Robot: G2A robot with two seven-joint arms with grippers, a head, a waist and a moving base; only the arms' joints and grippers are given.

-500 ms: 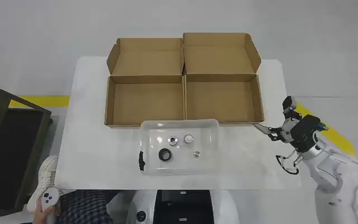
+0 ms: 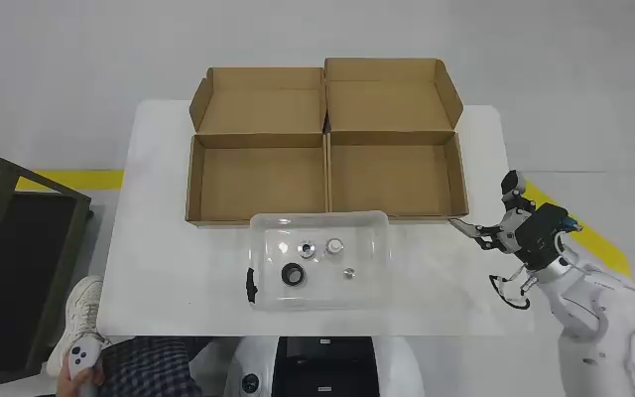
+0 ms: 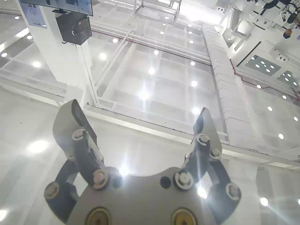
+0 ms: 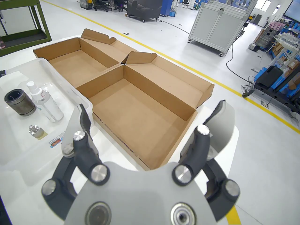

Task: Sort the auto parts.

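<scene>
Centre the right gripper [image 4: 151,106], fingers spread, squarely over one part in the clear bin [image 2: 317,214] (the bearing [image 2: 293,275] looks easiest). The left gripper [image 3: 138,106] is spread too.

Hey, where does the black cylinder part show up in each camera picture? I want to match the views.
Top view: black cylinder in the clear bin, left of centre, toward the robot.
Right wrist view: same cylinder upright in the bin, beside a white spray bottle.
Left wrist view: aimed up at the ceiling past the open left pincer.
Shared landmark: the right-hand cardboard box, just behind the bin.
</scene>
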